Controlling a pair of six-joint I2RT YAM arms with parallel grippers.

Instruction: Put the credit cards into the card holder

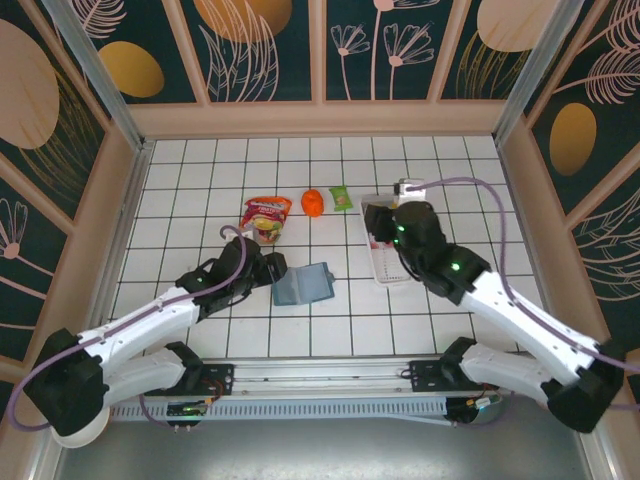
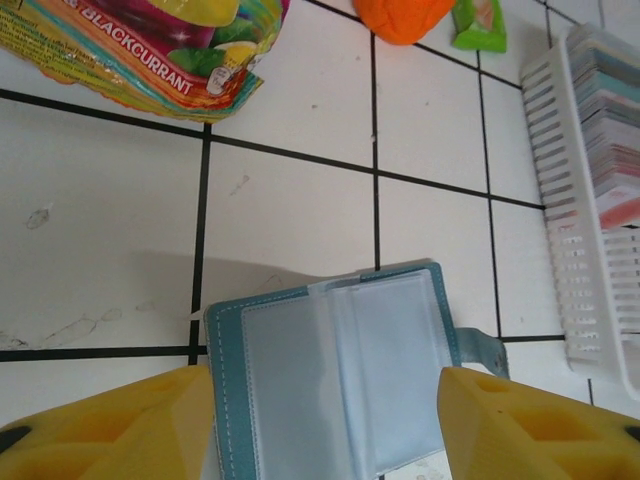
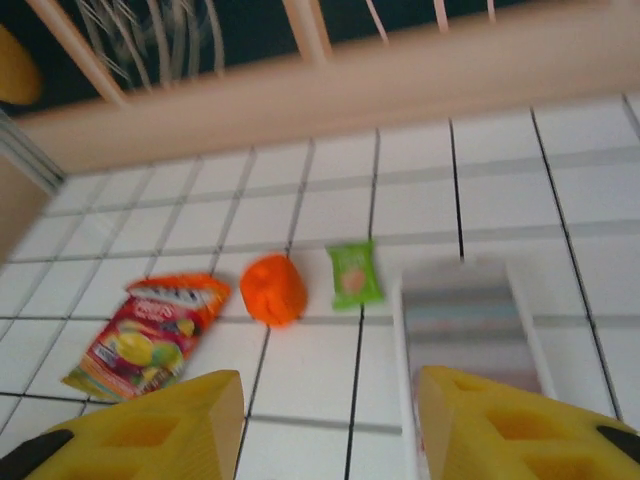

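The card holder lies open on the tiles at mid-table, a teal wallet with clear sleeves. My left gripper is at its left edge. In the left wrist view this gripper is open, with a yellow finger on either side of the wallet. The credit cards stand stacked on edge in the white tray. My right gripper hovers over that tray and hides most of the cards. It is open and holds nothing, with the blurred tray under its right finger.
A colourful snack bag, an orange ball and a small green packet lie behind the wallet. Wooden walls ring the tiled floor. Bare tiles lie between the wallet and the tray.
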